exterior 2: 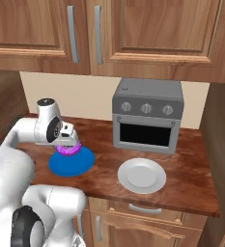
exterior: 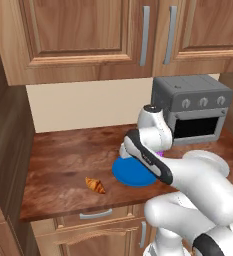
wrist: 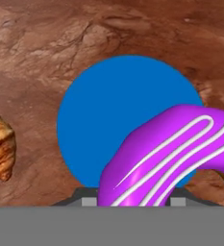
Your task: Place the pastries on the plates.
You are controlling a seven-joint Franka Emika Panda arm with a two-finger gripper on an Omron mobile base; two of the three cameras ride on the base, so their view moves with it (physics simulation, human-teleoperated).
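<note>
I have the gripper (exterior 2: 68,146) hanging just above the blue plate (exterior 2: 71,164), its fingers pinched on the purple-frosted donut (exterior 2: 67,149). In the hand view the donut (wrist: 171,153) sits close to the lens with pale icing lines across it, the blue plate (wrist: 118,105) beneath — the donut looks lifted clear of the plate, though I cannot tell for sure that it is not touching.

Nothing lies on the blue plate (exterior: 130,175) that I can see; part of it is hidden behind my arm in the left base view. The croissant (exterior: 95,185) lies on the wooden counter (exterior: 63,160), to the left of the blue plate and apart from it, toward the counter's front edge. The white plate (exterior 2: 141,175) sits well to the right of the blue plate, bare — just in front of the grey toaster oven (exterior 2: 147,116).
</note>
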